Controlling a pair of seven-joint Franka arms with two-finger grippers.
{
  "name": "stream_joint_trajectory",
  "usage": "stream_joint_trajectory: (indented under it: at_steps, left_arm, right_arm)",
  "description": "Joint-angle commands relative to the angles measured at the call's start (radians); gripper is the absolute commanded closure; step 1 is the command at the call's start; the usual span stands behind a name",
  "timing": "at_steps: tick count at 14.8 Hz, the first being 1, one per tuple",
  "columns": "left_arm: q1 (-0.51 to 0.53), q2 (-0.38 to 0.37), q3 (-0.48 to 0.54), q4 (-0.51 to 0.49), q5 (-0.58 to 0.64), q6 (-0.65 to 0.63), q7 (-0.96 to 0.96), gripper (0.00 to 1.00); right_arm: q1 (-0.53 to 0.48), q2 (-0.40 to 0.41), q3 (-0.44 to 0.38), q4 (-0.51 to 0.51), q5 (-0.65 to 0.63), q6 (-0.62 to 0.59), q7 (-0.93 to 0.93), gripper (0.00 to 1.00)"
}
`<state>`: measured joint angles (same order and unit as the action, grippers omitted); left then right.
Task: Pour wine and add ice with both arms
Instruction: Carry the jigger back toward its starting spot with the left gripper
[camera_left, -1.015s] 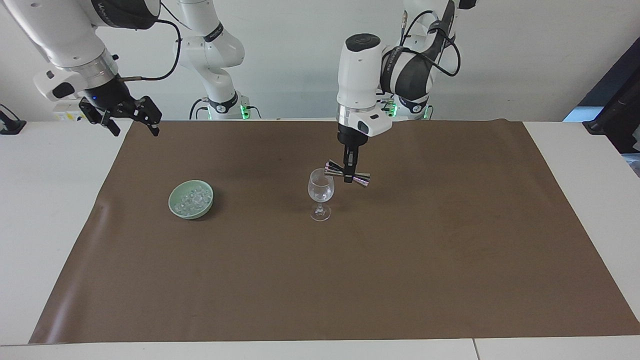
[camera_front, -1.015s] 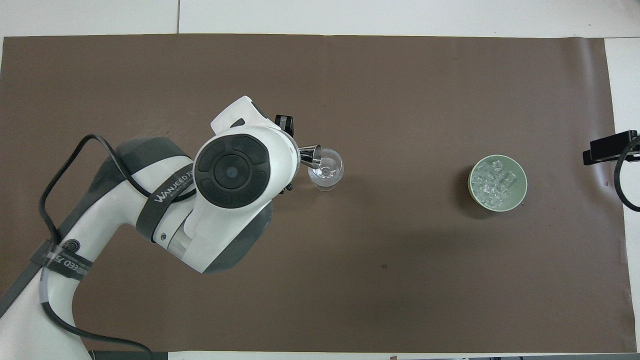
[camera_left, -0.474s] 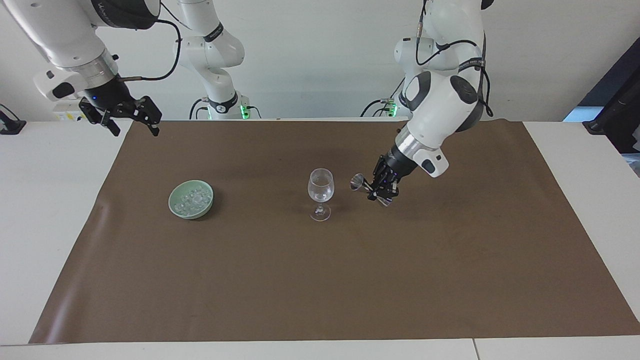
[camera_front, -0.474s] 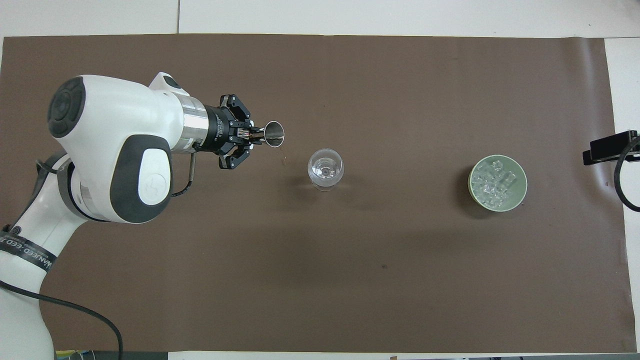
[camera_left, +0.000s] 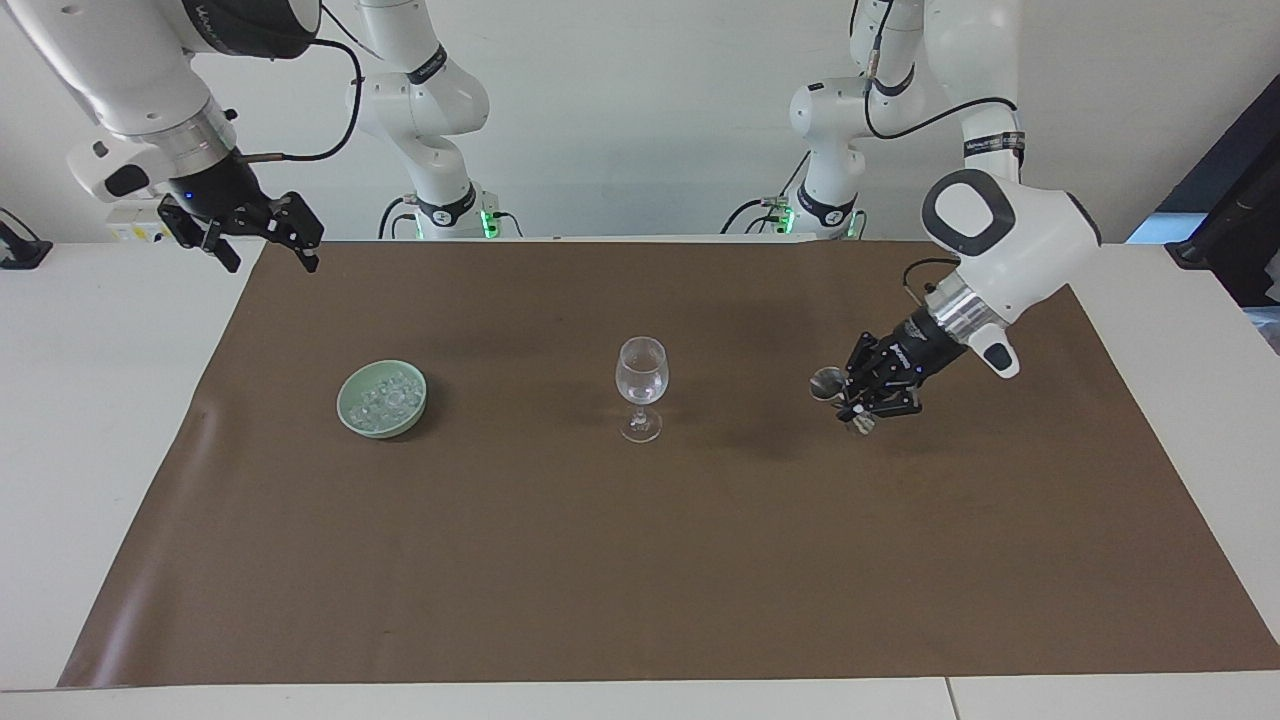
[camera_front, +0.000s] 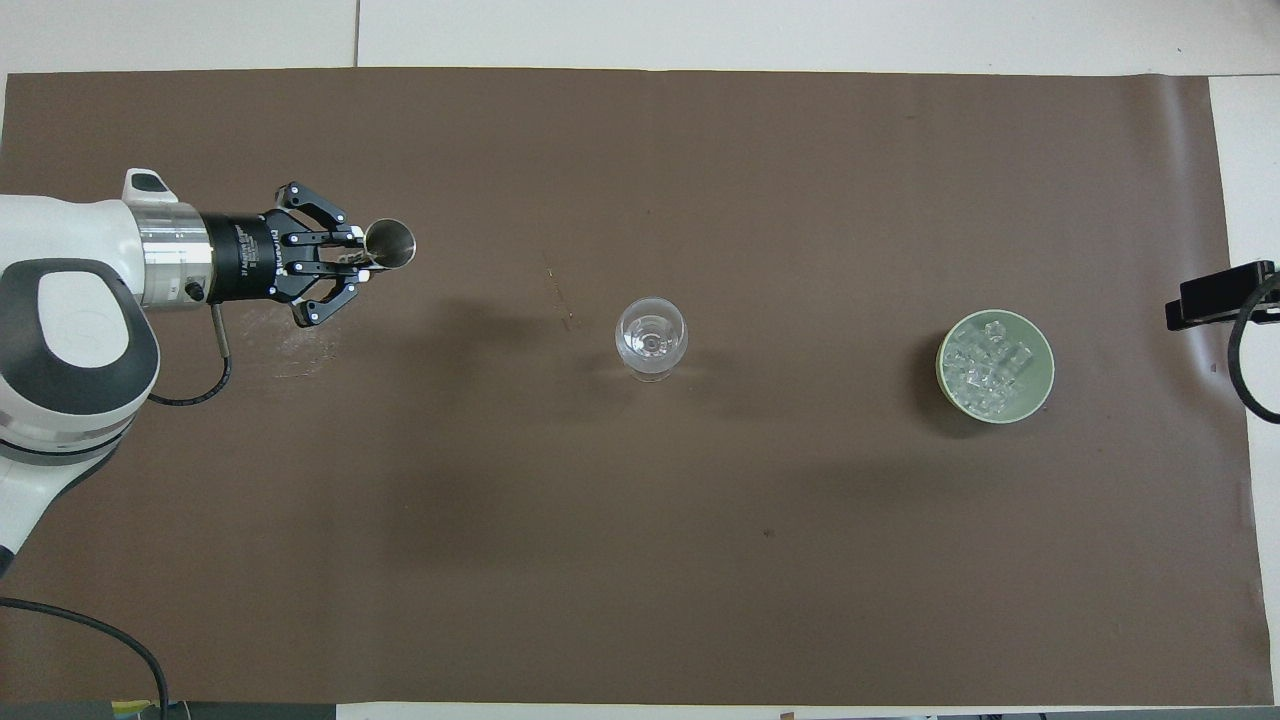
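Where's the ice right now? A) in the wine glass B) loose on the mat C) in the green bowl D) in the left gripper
C: the ice lies heaped in the green bowl, toward the right arm's end of the table.

A brown mat (camera_left: 640, 560) lay over my white table (camera_left: 90, 400), covering most of it. A black clamp (camera_front: 1215, 295) sat at the table's edge, off the mat.
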<state>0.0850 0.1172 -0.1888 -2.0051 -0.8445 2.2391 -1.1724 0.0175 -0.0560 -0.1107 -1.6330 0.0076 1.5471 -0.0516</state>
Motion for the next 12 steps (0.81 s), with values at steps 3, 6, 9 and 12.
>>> stream_joint_trajectory:
  at_steps: [3,6,9,12]
  left_arm:
    - [0.188,0.022,-0.011,-0.072,-0.188,-0.041,0.164,1.00]
    - [0.257,0.042,-0.011,-0.115,-0.345,-0.046,0.264,1.00]
    - [0.308,0.084,-0.011,-0.132,-0.462,-0.043,0.339,1.00]
    - [0.363,0.136,-0.011,-0.145,-0.609,-0.041,0.422,1.00]
  right_arm:
    - [-0.014,-0.010,0.008,-0.011,0.005,-0.010,-0.014,0.00]
    - [-0.014,-0.010,0.008,-0.011,0.005,-0.010,-0.014,0.00]
    - [-0.014,-0.010,0.008,-0.011,0.005,-0.010,-0.014,0.00]
    - [-0.014,-0.010,0.008,-0.011,0.005,-0.010,-0.014,0.00]
